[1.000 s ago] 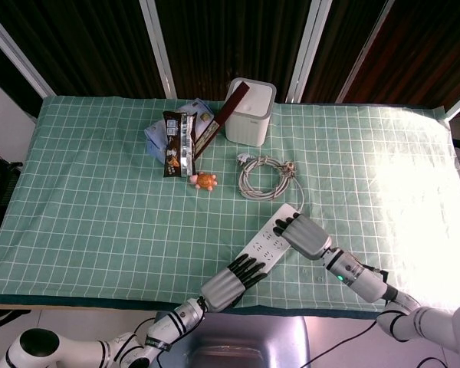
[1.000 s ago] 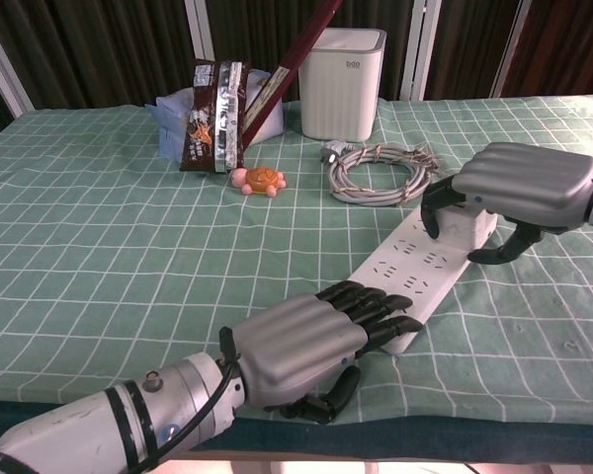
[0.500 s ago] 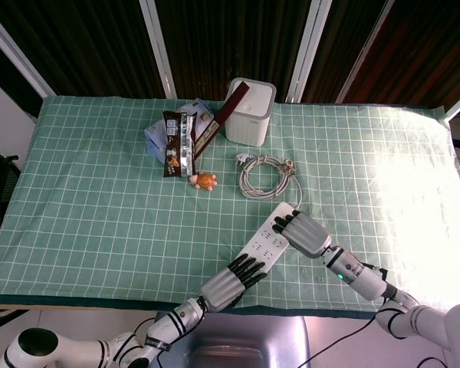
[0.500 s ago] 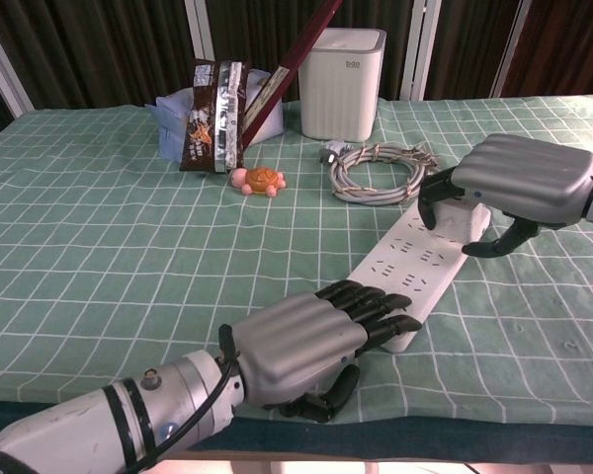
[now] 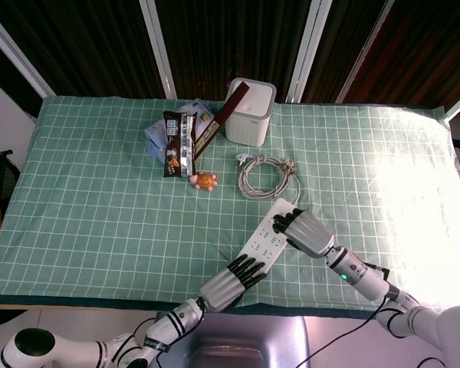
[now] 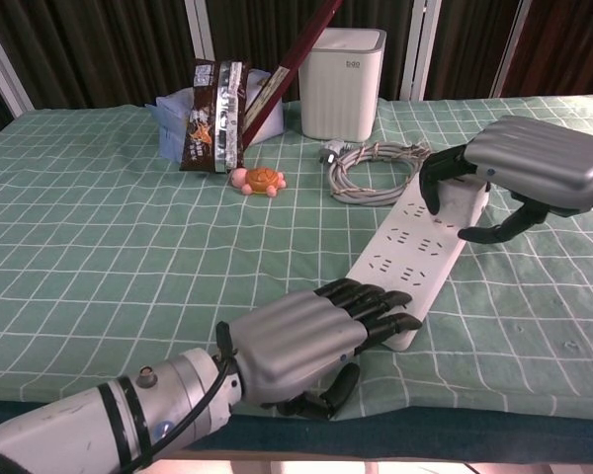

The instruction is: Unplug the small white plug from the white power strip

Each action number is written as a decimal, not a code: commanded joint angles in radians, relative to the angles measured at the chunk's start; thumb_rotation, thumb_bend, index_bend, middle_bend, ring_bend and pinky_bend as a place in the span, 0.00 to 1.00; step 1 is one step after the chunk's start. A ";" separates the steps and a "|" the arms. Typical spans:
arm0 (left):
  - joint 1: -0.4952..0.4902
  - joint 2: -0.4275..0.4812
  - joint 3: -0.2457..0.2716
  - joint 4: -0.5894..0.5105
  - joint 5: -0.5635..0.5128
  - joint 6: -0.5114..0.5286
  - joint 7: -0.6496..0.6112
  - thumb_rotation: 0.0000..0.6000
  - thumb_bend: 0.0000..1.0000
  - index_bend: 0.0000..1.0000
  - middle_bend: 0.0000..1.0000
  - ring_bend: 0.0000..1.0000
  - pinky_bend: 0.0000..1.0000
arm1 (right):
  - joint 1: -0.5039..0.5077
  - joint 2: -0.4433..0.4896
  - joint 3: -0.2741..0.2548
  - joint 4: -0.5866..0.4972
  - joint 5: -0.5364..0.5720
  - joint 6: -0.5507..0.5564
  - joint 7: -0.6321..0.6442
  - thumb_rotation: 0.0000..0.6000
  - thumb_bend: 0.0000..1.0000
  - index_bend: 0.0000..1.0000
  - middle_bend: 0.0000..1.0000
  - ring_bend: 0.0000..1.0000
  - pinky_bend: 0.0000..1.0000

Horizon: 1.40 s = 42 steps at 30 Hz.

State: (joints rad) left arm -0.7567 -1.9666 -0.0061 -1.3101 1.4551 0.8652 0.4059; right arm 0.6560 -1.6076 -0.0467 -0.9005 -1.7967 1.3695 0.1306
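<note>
The white power strip (image 5: 265,241) (image 6: 415,259) lies slanted on the green checked cloth near the front edge. My left hand (image 5: 231,280) (image 6: 301,341) rests its dark fingers flat on the strip's near end, thumb curled below. My right hand (image 5: 305,231) (image 6: 534,158) covers the far end, with fingers and thumb curled around what sits there. The small white plug is hidden under that hand. That end of the strip looks slightly raised.
A coiled grey cable (image 5: 264,176) (image 6: 376,170) lies just beyond the strip. Behind it stands a white box (image 5: 251,112) (image 6: 343,84). Snack packets (image 5: 178,142) (image 6: 215,114) and an orange turtle toy (image 5: 205,181) (image 6: 259,180) sit left of that. The table's front edge runs under my left hand.
My right hand has risen and drawn back a little, and the strip's far end has swung and lifted with it. The left hand has stayed on the near end.
</note>
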 commanded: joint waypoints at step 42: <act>-0.008 -0.034 0.005 0.042 -0.002 -0.015 -0.004 0.90 0.76 0.00 0.00 0.00 0.08 | 0.013 0.073 0.020 -0.175 0.069 -0.145 -0.050 1.00 0.54 0.97 0.67 0.64 0.70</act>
State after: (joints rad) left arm -0.7646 -2.0005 -0.0011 -1.2682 1.4534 0.8505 0.4021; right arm 0.6710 -1.5298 -0.0140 -1.0996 -1.6932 1.1889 0.0686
